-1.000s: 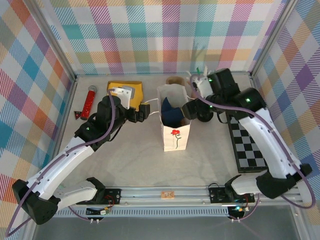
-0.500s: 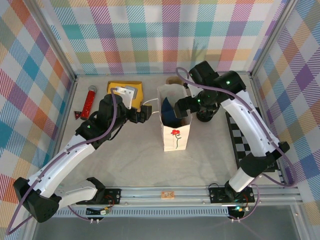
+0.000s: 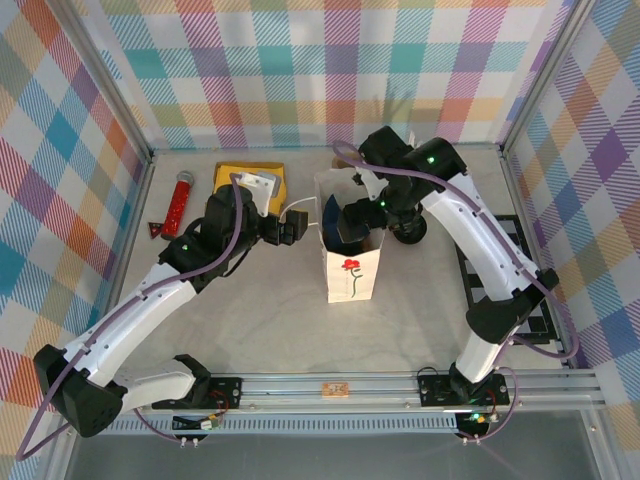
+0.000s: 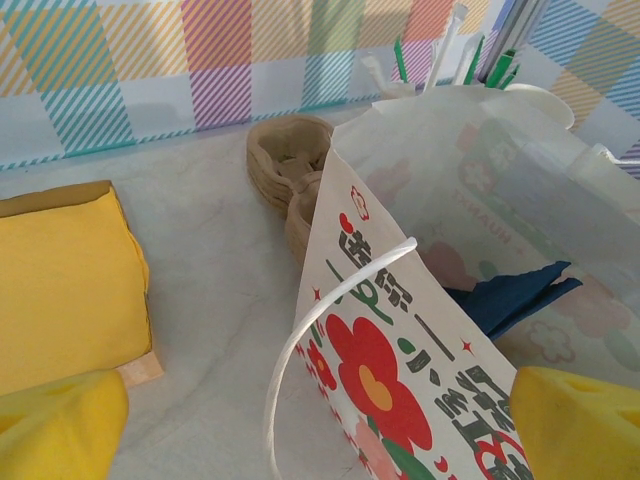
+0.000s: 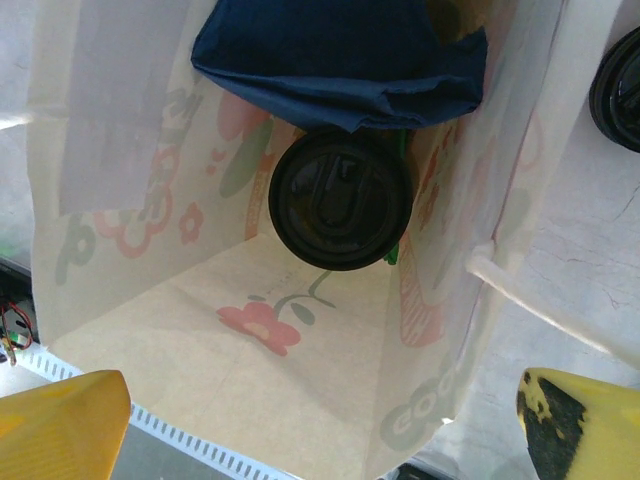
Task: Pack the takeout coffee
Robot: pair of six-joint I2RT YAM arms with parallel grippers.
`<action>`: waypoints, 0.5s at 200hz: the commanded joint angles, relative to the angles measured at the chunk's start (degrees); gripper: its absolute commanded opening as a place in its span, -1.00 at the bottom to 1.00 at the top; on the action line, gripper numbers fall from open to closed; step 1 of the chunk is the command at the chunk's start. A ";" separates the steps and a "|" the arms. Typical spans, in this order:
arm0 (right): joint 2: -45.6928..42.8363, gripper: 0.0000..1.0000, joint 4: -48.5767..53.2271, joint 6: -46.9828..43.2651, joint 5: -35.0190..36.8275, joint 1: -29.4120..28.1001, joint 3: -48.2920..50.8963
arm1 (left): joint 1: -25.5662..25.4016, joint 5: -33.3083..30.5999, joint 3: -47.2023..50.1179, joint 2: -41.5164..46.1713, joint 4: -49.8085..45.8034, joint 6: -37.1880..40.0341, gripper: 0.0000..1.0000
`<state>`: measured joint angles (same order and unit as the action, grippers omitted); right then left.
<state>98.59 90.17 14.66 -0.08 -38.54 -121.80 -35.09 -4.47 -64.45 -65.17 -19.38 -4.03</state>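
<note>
We find the table (image 3: pixel 250 330) carrying one large item at its middle: the white paper bag (image 3: pixel 350 265), upright with its mouth open, flower print on the near face. Both arms converge on it.

The left gripper (image 3: pixel 290 227) stands just left of the bag. In the left wrist view its jaws are spread wide either side of the bag's left wall (image 4: pixel 400 330) and the white handle loop (image 4: pixel 300 340), clamping neither. We judge this arm is stationed there to steady the bag or keep its mouth open.

The right gripper (image 3: pixel 358 215) hangs over the bag mouth, pointing down. In the right wrist view its yellow fingertips (image 5: pixel 60 420) are spread wide with nothing between them: released.

A yellow pad (image 3: pixel 245 178) lies far left, well apart from the bag. A checkered mat (image 3: pixel 500 290) lies on the right.

Inside the bag (image 5: pixel 200 330), a dark blue napkin (image 5: pixel 340 60) droops across the far side of the opening.

The takeout coffee (image 5: pixel 340 198) stands upright on the bag floor, partly beneath the napkin, its black lid facing up and a sliver of green cup showing at the edge. Nothing grips it. We judge the packing step not yet done, as another coffee still stands outside the bag.

A second takeout coffee with a black lid (image 5: pixel 622 90) stands on the table just right of the bag.
</note>
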 commanded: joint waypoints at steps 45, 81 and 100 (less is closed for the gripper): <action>0.14 0.98 2.33 1.15 -0.23 -0.70 -1.83 | 0.37 0.43 -1.73 -0.36 1.09 0.68 0.95; -0.06 0.98 2.38 1.23 0.05 -0.77 -1.93 | 0.42 0.43 -1.74 -0.40 1.03 0.69 0.95; -0.15 0.98 2.47 1.31 0.12 -0.83 -2.00 | 0.38 0.27 -1.66 -0.31 1.01 0.69 0.95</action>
<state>98.59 91.18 14.74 -0.05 -38.98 -122.08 -35.09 -4.32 -64.45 -65.32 -19.38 -4.01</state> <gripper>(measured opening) 0.989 0.974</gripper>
